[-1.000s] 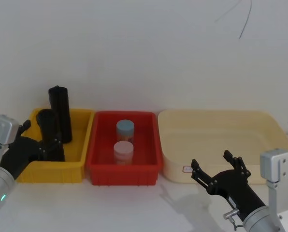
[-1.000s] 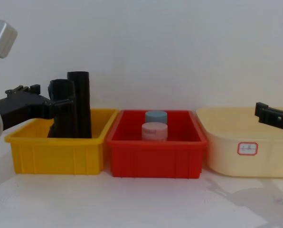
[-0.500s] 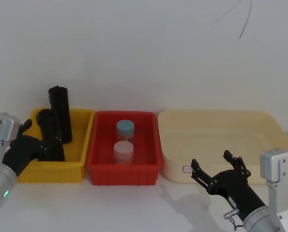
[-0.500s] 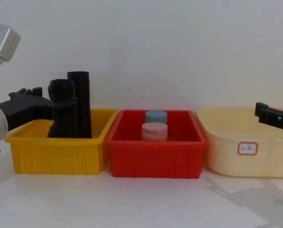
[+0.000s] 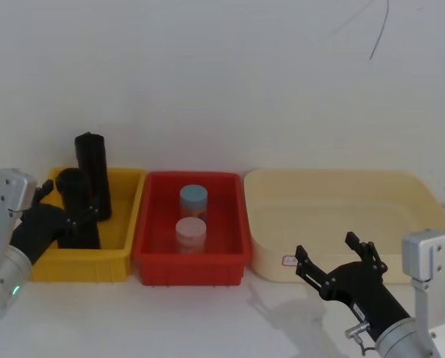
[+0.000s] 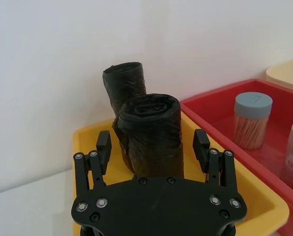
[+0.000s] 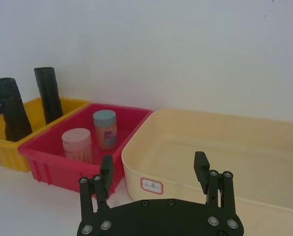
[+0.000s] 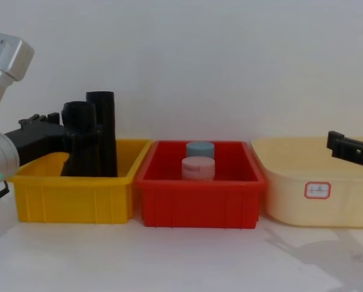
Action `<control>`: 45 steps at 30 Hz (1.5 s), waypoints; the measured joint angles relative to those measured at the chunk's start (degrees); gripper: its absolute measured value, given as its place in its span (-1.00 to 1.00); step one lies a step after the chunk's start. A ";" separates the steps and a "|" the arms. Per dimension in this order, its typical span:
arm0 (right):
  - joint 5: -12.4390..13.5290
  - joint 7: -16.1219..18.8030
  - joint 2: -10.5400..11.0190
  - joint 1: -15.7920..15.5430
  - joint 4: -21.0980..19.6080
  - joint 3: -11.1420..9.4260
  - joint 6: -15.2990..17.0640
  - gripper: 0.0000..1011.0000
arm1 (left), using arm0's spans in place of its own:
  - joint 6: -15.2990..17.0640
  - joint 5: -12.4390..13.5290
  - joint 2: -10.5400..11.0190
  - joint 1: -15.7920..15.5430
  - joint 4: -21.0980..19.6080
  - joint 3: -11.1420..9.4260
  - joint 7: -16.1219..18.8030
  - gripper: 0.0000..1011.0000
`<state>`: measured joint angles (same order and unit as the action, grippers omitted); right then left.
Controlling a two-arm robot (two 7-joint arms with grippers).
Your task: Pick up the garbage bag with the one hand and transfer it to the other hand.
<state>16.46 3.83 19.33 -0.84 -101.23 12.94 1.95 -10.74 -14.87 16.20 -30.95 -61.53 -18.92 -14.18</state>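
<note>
Two claws stand released: the left gripper [image 6: 152, 142] straddles the garbage bag [image 5: 75, 195] with spread fingers. The bag stands in the yellow bin [image 5: 125, 216] at 9 o'clock of the red bin [image 5: 189, 268], so the claw seems lined up to clench it for the lift, while the right gripper [image 7: 154, 160] hangs splayed at 5 o'clock before the cream tub [image 5: 327, 174], likely placed to receive. A taller black roll [image 5: 92, 168] shares the yellow bin at the bag's 1 o'clock; the red bin holds a blue-lidded jar [image 5: 193, 200] and, at its 6 o'clock, a pink-lidded jar [image 5: 191, 233].
</note>
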 joint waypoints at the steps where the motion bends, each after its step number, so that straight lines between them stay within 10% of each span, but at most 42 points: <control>1: 0.00 0.00 0.00 0.00 0.00 0.00 0.00 0.98 | -0.10 0.04 -0.10 -0.20 0.30 -0.01 -0.09 0.98; 24: 0.00 0.00 0.00 0.00 0.00 0.00 0.00 0.98 | -1.94 0.49 -2.41 -4.03 5.93 0.27 -2.66 0.14; 45: 0.00 0.00 0.00 0.00 0.00 0.00 0.00 0.98 | -1.42 -0.22 0.11 0.48 -9.35 0.09 -7.97 -0.11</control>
<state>16.47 3.82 19.33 -0.84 -101.23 12.94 1.95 -12.16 -15.10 16.31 -30.47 -70.88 -18.83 -22.15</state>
